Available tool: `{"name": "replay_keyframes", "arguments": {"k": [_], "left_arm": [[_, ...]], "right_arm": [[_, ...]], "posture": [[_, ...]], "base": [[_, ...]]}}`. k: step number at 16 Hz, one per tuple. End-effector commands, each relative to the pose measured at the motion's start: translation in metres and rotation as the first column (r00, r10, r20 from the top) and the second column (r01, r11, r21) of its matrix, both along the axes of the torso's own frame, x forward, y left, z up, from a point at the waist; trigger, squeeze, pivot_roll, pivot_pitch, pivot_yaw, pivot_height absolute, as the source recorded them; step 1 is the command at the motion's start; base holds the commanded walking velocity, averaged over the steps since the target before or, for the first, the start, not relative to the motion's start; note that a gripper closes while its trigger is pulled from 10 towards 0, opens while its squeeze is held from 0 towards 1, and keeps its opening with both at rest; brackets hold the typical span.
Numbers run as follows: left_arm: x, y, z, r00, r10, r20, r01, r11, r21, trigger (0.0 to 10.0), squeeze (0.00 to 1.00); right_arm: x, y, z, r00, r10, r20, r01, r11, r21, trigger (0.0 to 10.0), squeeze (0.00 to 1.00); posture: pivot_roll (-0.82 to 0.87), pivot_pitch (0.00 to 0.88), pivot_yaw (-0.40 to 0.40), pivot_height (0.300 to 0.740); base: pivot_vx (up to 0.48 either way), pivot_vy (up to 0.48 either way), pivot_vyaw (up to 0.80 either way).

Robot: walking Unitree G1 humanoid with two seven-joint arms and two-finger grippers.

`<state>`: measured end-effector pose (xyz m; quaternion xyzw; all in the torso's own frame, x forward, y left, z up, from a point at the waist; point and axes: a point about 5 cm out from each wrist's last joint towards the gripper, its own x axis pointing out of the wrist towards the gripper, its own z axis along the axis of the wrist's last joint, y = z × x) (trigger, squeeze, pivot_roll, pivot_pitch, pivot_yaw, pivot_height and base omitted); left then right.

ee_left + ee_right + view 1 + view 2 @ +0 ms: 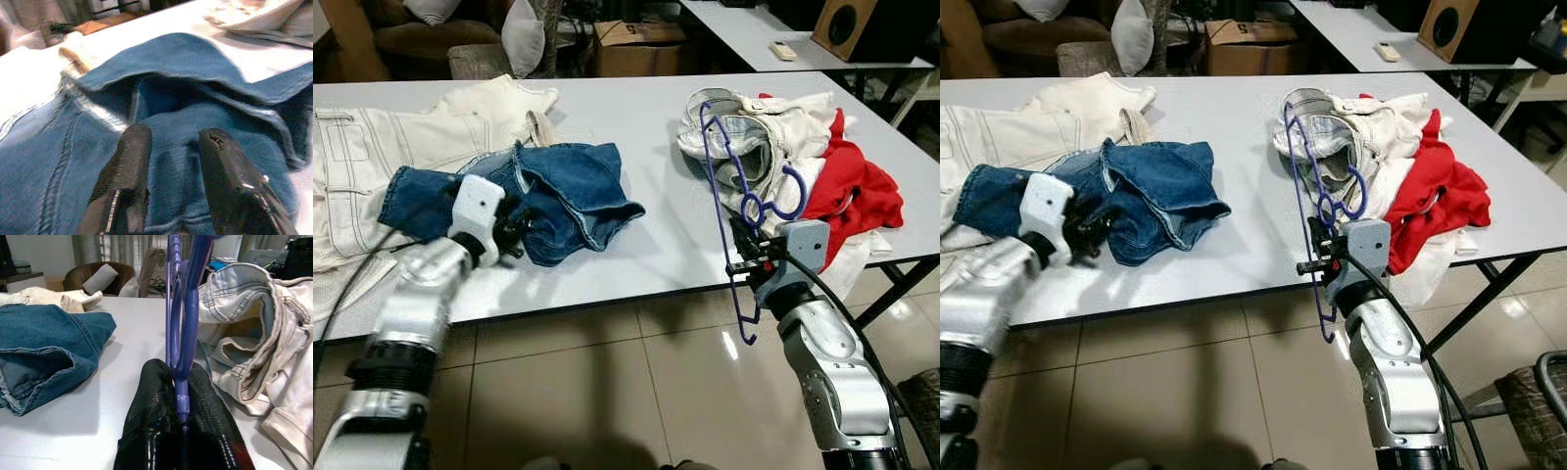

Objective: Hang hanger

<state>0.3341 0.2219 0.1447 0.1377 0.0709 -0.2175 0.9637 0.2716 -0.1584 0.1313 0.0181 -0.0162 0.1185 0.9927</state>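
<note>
Right end effector [744, 257] clenches the thin purple plastic hanger [728, 186] upright at the white surface's [646, 127] near edge, its top against the cream-and-red clothes heap [803, 157], while the left end effector [171, 161], fingers parted, presses into crumpled blue denim jeans [558, 196].

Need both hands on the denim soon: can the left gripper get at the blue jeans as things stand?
Probably yes. The left gripper is open, right at the blue jeans, its fingers over the fabric with nothing between. The right gripper holds the purple hanger, well aside.
</note>
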Motion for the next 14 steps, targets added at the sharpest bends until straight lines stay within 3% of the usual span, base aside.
{"name": "replay_keyframes", "arguments": {"k": [1, 2, 3, 4, 5, 6, 7, 8, 10, 14], "left_arm": [[-0.005, -0.011, -0.007, 0.987, -0.137, -0.08, 0.144, 0.986, 0.089, 10.0, 1.0], [-0.004, -0.013, -0.016, 0.984, -0.142, -0.11, 0.163, 0.965, 0.206, 10.0, 1.0], [-0.002, -0.013, -0.019, 0.986, -0.126, -0.107, 0.149, 0.956, 0.254, 10.0, 0.84], [-0.001, -0.013, -0.02, 0.988, -0.117, -0.104, 0.141, 0.953, 0.27, 10.0, 0.84], [0.001, -0.014, -0.023, 0.991, -0.099, -0.095, 0.123, 0.949, 0.291, 10.0, 0.0], [0.005, -0.017, -0.029, 0.995, -0.063, -0.074, 0.084, 0.944, 0.321, 10.0, 0.0], [0.006, -0.019, -0.031, 0.997, -0.054, -0.063, 0.072, 0.94, 0.333, 3.7, 0.0], [0.006, -0.02, -0.029, 0.997, -0.059, -0.057, 0.073, 0.95, 0.304, 0.0, 0.0], [0.003, -0.02, -0.03, 0.996, -0.073, -0.057, 0.086, 0.952, 0.295, 0.0, 0.0], [-0.003, -0.016, -0.03, 0.993, -0.089, -0.072, 0.101, 0.977, 0.187, 0.0, 0.0]], "right_arm": [[-0.001, -0.005, 0.003, 1.0, -0.024, 0.019, 0.024, 1.0, -0.004, 10.0, 0.0], [-0.003, -0.006, 0.003, 0.999, -0.031, 0.017, 0.032, 0.999, -0.005, 10.0, 0.0], [-0.004, -0.006, 0.003, 0.999, -0.037, 0.018, 0.037, 0.999, -0.005, 10.0, 0.0], [-0.004, -0.006, 0.003, 0.999, -0.038, 0.019, 0.038, 0.999, -0.003, 10.0, 0.0], [-0.004, -0.006, 0.004, 0.999, -0.043, 0.02, 0.043, 0.999, 0.003, 10.0, 0.0], [-0.004, -0.005, 0.004, 0.999, -0.043, 0.02, 0.043, 0.999, 0.007, 10.0, 0.0], [-0.004, -0.004, 0.004, 0.999, -0.036, 0.021, 0.036, 0.999, 0.005, 10.0, 0.0], [-0.002, -0.003, 0.005, 0.999, -0.035, 0.024, 0.035, 0.999, 0.007, 10.0, 0.0], [0.0, -0.002, 0.004, 0.999, -0.033, 0.018, 0.033, 0.999, 0.018, 10.0, 0.0], [0.001, 0.008, 0.001, 1.0, -0.006, 0.011, 0.006, 1.0, 0.031, 10.0, 0.0]], "posture": [[-0.1, 0.0, 0.002, 0.74], [-0.11, 0.0, 0.011, 0.74], [-0.11, 0.0, 0.015, 0.74], [-0.12, 0.0, 0.016, 0.74], [-0.12, 0.0, 0.015, 0.74], [-0.11, 0.0, 0.012, 0.74], [-0.12, 0.0, 0.014, 0.74], [-0.11, 0.0, 0.014, 0.74], [-0.08, 0.0, 0.003, 0.74], [-0.06, 0.0, -0.002, 0.74]], "base": [[0.0, 0.0, 0.0], [0.0, 0.0, 0.0], [0.0, 0.0, 0.0], [0.0, 0.0, 0.0], [0.0, 0.0, 0.0], [0.0, 0.0, 0.0], [0.0, 0.0, 0.0], [0.0, 0.0, 0.0], [0.0, 0.0, 0.0], [0.0, 0.0, 0.0]]}}
